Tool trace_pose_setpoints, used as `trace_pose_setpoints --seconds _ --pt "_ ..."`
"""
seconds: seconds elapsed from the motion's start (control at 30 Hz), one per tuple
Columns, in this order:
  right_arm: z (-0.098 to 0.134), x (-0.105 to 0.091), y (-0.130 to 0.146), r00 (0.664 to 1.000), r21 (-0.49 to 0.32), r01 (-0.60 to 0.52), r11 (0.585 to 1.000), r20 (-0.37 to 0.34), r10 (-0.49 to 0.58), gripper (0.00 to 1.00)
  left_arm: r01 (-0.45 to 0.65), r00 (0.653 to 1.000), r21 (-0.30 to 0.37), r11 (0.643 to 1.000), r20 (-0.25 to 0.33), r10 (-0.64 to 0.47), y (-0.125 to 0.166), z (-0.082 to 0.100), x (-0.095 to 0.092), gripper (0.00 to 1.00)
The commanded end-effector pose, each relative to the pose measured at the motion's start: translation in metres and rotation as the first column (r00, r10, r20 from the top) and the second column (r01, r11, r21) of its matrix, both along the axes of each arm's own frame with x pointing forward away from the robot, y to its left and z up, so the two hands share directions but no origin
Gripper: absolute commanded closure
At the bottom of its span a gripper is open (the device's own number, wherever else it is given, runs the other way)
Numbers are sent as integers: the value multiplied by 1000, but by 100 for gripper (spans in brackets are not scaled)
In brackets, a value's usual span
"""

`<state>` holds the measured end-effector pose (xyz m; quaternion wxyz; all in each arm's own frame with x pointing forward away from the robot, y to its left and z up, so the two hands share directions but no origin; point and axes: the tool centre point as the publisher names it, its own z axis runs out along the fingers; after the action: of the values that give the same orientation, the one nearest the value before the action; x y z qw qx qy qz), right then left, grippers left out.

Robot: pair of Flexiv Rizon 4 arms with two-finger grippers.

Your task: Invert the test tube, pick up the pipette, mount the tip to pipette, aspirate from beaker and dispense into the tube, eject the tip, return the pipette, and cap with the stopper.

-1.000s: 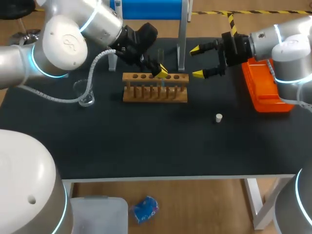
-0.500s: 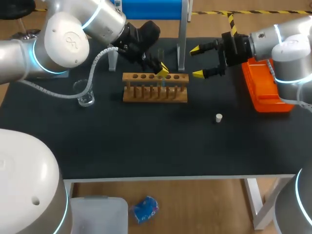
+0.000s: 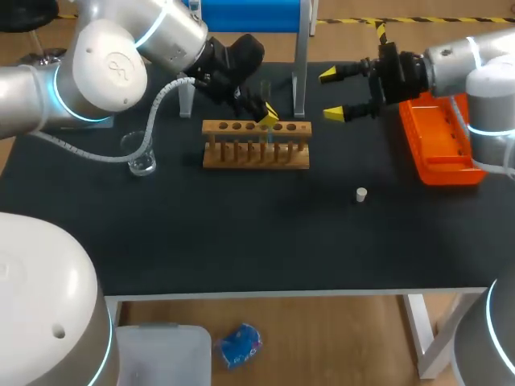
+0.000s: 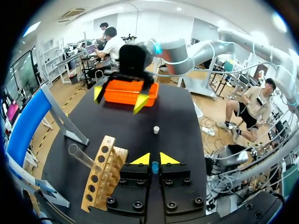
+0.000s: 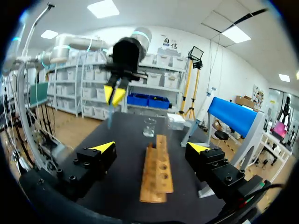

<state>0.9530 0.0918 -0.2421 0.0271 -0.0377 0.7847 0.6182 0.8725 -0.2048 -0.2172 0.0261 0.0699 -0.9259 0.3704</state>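
Test tube (image 5: 110,119): a pale bluish strip hanging below the tips of my left claw (image 4: 154,158), which was clenched on it over the wooden rack (image 3: 256,145). The left wrist view gave it only end-on, as a small blue disc between the close-set tips. That view also showed a clear glass tube (image 4: 84,157) leaning out of the rack beside the claw. My right claw (image 3: 331,95), released and spread wide, hung past the rack's right end, near the orange tray (image 3: 438,157). Beaker (image 3: 142,157): on the bench (image 3: 241,241) left of the rack, seen in the head and right wrist views. White stopper (image 3: 361,194): alone in front of the rack, seen in the head and left wrist views.
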Motion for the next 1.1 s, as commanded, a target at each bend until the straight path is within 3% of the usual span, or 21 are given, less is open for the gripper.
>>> trace_pose_setpoints --seconds 0.03,0.17,0.33,0.57,0.7,0.93,1.1 --pt "8 -46 -13 999 49 5 999 -49 -2 0 1 1000 3 1000 -2 -1 0 1 0 100" --pt "8 -72 -3 988 111 -33 993 -147 49 0 1 1000 3 1000 -2 -1 0 1 0 100" --pt "-3 -91 21 978 143 -78 987 -183 104 0 1 1000 3 1000 -2 -1 0 1 0 100" --pt "-13 -100 49 984 158 -139 978 -92 155 0 1 1000 3 1000 -2 -1 0 1 0 100" --pt "-15 -100 57 986 160 -148 976 -57 159 0 -5 1000 34 999 28 4 1 2 -2 100" --pt "-13 -100 67 985 177 -152 972 -53 164 0 -10 999 79 997 52 6 1 3 0 100" --pt "-13 -102 75 984 202 -138 970 -79 157 0 -11 997 71 997 74 5 1 5 -1 100"
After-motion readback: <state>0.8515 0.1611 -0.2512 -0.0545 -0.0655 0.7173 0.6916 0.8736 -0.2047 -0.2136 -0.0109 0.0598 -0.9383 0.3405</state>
